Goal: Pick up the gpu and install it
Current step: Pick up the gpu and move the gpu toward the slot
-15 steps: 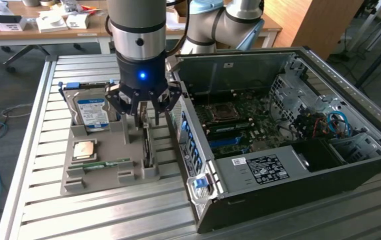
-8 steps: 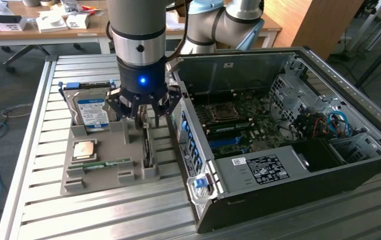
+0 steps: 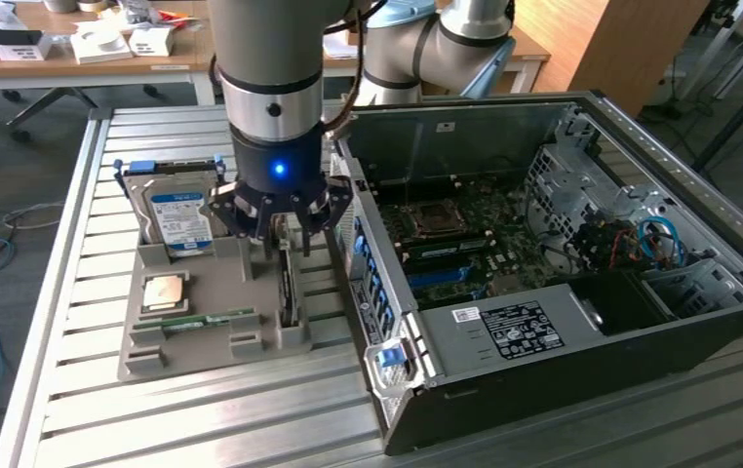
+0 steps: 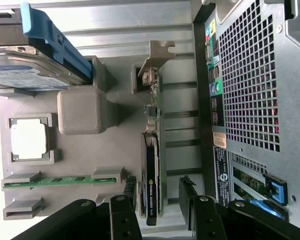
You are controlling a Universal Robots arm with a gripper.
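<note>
Standing on edge in a slot of the grey moulded tray, the gpu shows you a thin green board, a black cooler whose white lettering is unreadable, and a silver bracket. Your gripper is spread wide, one black finger on each side of the card. A blue-labelled hard drive stands in the tray, and the open metal computer case sits beside the tray.

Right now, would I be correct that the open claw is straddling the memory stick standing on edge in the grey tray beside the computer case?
Not quite: the open claw straddles the gpu, not the memory stick, which sits apart in its own slot of the grey tray. The wrist view shows this; the rest stands.
</note>
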